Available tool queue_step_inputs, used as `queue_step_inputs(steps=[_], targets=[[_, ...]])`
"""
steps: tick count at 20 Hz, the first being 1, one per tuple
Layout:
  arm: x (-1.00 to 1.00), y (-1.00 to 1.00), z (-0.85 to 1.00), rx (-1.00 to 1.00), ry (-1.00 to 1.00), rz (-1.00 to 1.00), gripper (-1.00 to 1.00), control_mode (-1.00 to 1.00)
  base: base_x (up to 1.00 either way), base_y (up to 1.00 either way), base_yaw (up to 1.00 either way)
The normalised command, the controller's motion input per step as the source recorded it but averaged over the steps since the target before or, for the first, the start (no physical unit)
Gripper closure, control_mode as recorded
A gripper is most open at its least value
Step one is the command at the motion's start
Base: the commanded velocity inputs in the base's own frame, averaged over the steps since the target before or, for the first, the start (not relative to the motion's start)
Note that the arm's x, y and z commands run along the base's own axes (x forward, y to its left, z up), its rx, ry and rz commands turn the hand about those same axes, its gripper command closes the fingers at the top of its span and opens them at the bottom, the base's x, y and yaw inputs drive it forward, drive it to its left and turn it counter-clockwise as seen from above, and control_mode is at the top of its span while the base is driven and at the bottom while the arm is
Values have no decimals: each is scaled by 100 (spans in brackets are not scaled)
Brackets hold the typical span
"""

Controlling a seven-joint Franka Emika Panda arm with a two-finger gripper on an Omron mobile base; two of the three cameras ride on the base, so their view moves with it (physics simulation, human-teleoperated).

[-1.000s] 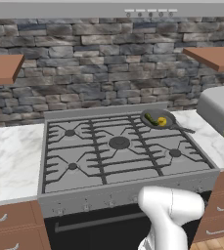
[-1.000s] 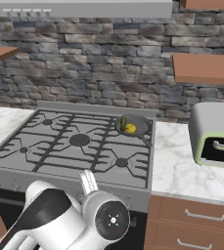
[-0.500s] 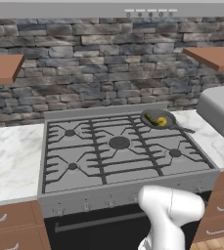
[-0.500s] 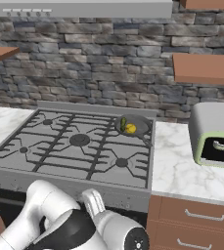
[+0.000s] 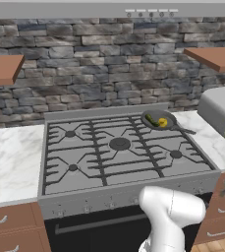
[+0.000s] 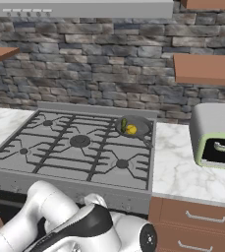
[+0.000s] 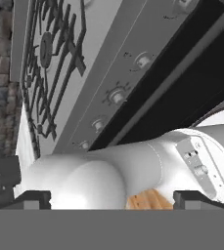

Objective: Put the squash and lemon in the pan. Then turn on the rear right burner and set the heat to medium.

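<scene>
my gripper (image 7: 111,202): released, tips wide apart, low before the stove front, holding nothing. knobs (image 7: 116,96): small, round, smooth grey, close-set; risk is turning the wrong one or overshooting medium. pan (image 5: 159,119): dark, shallow, round, on rear right burner. lemon (image 5: 162,122) yellow, squash (image 5: 152,119) green, both inside. bench (image 6: 182,167): marble.

left base: from near-left, down over stove (image 5: 119,152) | right base: from near-right, same stove | hand: close, rolled, along stove front
</scene>
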Motion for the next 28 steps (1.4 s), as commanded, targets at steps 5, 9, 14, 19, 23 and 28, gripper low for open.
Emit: queue_step_inputs(steps=[5,9,14,19,23,28], targets=[[27,2,-29,10,0,9,-100,-100,0,0,0],[0,0,-36,17,0,0,-100,-100,0,0,0],[0,0,-26,18,0,-3,-100,-100,0,0,0],[0,0,-2,19,0,-5,-100,-100,0,0,0],[0,0,0,18,0,-3,-100,-100,0,0,0],[14,2,-4,13,1,-3,-100,-100,0,0,0]])
